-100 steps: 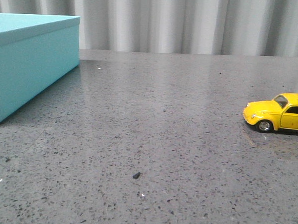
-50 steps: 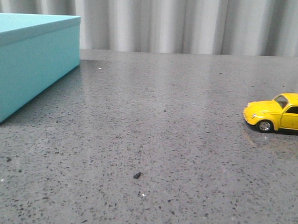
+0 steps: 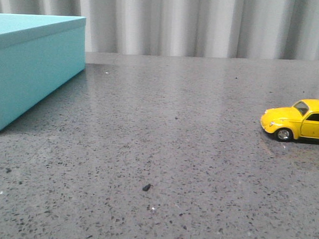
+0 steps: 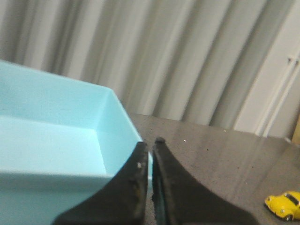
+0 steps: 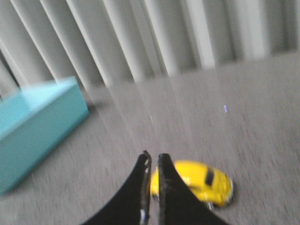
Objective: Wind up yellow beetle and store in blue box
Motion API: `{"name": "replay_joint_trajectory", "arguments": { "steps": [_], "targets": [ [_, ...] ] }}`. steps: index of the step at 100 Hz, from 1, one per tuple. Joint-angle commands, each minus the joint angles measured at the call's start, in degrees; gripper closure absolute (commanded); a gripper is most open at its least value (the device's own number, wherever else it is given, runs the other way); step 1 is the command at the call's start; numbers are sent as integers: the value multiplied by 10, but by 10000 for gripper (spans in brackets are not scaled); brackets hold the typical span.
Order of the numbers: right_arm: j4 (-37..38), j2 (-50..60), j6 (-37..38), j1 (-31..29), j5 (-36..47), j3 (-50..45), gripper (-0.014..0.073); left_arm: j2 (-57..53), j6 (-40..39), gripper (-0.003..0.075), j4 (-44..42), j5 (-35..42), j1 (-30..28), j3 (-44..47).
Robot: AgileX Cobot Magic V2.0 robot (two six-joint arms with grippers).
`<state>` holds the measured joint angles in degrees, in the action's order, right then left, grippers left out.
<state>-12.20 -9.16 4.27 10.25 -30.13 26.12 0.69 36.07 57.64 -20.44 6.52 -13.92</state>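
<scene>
Right, neither arm shows in the front view; only the wrist cameras catch them. The left gripper (image 4: 151, 146) hangs above the near corner of the blue box (image 3: 28, 64), its jaws pressed almost together with just a thin slit between the dark fingers (image 4: 136, 173), pinching nothing. The right gripper (image 5: 152, 159) is tilted down toward the table (image 3: 169, 131), its jaws likewise nearly closed and empty, though that picture is blurred.

The blue box (image 4: 56, 136) is open at the top, and the part of its pale inside that shows holds nothing. In the front view it sits at about ten o'clock on the table, cut off by the picture edge.

The yellow beetle (image 3: 298, 120) stands on its wheels at about three o'clock in the front view, nose pointing toward the box and well apart from it. From the right wrist, the yellow beetle (image 5: 197, 180) lies just beyond the fingertips, close but not between them. From the left wrist, the yellow beetle (image 4: 284, 205) is far off across the table.

A small dark speck (image 3: 146, 187) lies on the table at about six o'clock.
</scene>
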Motion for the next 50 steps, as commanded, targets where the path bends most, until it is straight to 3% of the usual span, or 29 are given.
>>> {"name": "replay_joint_trajectory", "arguments": {
  "steps": [1,27,50],
  "targets": [
    [25,-81,-1,-1,-75,80,634,44,7,741,-53,-37,0,-66],
    [37,-320,-33,1,-332,266,634,166,7,741,-53,-103,5,-138],
    [37,-464,-36,10,-365,366,635,168,7,741,-49,-86,26,-138]
  ]
}}
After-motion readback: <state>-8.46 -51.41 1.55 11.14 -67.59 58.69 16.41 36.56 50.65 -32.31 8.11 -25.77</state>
